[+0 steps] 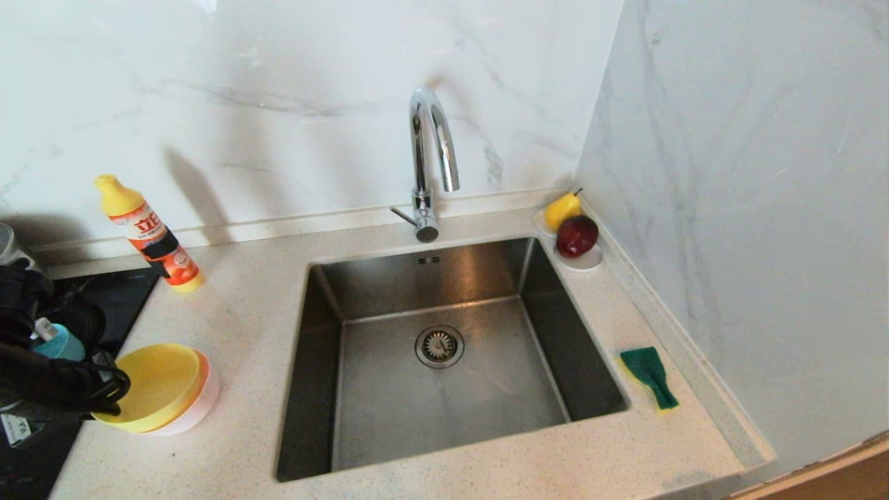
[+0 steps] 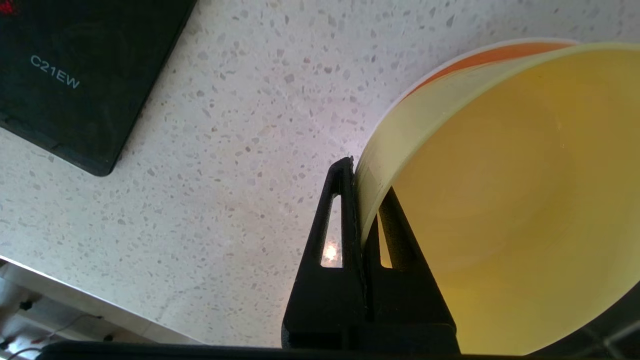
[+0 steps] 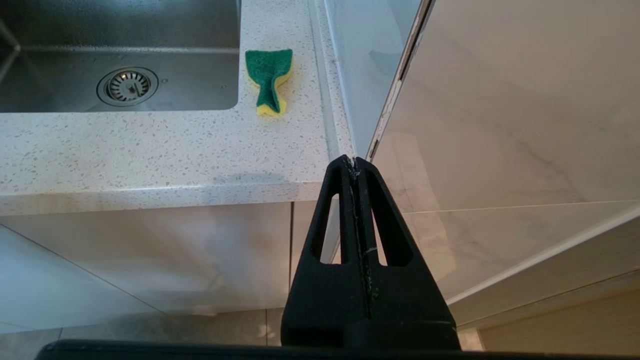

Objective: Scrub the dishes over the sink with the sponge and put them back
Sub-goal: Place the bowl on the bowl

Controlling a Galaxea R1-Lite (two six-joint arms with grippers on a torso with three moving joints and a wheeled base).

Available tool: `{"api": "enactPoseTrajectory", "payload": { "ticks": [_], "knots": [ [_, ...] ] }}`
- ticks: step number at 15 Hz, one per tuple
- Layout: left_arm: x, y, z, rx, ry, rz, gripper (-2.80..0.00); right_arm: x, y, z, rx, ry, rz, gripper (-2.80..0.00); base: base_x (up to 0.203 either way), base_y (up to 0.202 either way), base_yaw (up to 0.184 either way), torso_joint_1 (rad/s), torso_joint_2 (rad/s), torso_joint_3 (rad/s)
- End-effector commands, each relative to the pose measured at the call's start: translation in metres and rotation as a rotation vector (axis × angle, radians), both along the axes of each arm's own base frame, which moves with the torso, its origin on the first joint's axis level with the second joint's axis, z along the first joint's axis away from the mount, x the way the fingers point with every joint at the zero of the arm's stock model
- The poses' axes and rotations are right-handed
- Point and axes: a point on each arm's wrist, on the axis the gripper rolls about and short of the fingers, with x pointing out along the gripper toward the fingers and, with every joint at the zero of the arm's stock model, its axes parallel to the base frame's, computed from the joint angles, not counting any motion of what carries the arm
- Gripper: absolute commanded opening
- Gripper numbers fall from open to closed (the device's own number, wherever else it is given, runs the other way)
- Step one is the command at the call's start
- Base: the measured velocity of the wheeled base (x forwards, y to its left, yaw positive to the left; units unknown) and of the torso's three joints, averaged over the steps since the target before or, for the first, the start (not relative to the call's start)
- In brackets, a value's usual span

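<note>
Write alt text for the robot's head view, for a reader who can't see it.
The left pincer grips the rim of a tilted yellow bowl stacked on a pale pink bowl, left of a steel sink. A green sponge lies on the counter to the sink's right.

open sink (image 1: 444, 389), faucet (image 1: 432, 149) overhanging rear

Both tools are matte black plastic, each tapered finger (image 3: 345, 220) pierced by a slot.
</note>
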Motion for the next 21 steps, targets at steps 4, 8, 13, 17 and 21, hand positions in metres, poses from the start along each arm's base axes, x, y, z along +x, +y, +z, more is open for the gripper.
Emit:
{"api": "enactPoseTrajectory", "payload": {
  "ticks": [4, 8, 13, 17, 21],
  "knots": [
    [0.001, 0.0, 0.002, 0.001, -0.004, 0.0, -2.8, 0.0, 0.0, 0.0, -0.001, 0.0, 0.0, -2.8, 0.0, 0.0, 0.0, 0.0, 0.0, 0.0],
    [0.003, 0.001, -0.001, -0.004, 0.0, -0.002, 0.0, 0.0, 0.0, 0.0, -0.001, -0.001, 0.001, -2.8, 0.0, 0.0, 0.0, 0.0, 0.0, 0.0],
    [0.003, 0.001, 0.014, 0.01, -0.05, 0.003, 0.0, 0.0, 0.0, 0.0, -0.001, -0.002, 0.002, -2.8, 0.0, 0.0, 0.0, 0.0, 0.0, 0.0],
    [-0.005, -0.001, 0.064, 0.05, -0.149, 0.022, 0.0, 0.0, 0.0, 0.0, -0.001, 0.0, 0.001, -2.8, 0.0, 0.0, 0.0, 0.0, 0.0, 0.0],
    [-0.006, -0.001, 0.088, 0.043, -0.199, 0.068, -2.8, 0.0, 0.0, 0.0, -0.001, -0.002, 0.002, -2.8, 0.0, 0.0, 0.0, 0.0, 0.0, 0.0]
  ]
}}
